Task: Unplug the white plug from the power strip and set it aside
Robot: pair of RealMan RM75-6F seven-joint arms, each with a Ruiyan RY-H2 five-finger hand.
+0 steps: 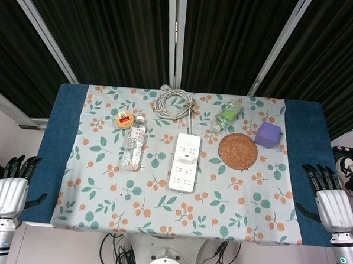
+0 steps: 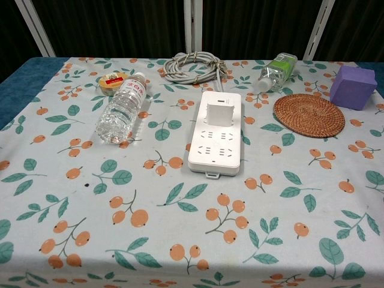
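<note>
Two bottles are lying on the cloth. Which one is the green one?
The green bottle lies at the far side, right of the coiled cable and beside the woven coaster. The clear water bottle lies left of the power strip.

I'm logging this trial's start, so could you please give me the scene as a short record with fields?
plug: white plug seated upright in the strip, not yet pulled
strip: power strip mid-table, its cable coiled behind it
left of strip: clear bottle lying down, small tin behind it
right of strip: woven coaster, purple cube, green bottle lying down
left hand: open, off the table's left edge
right hand: open, at the table's right edge
</note>
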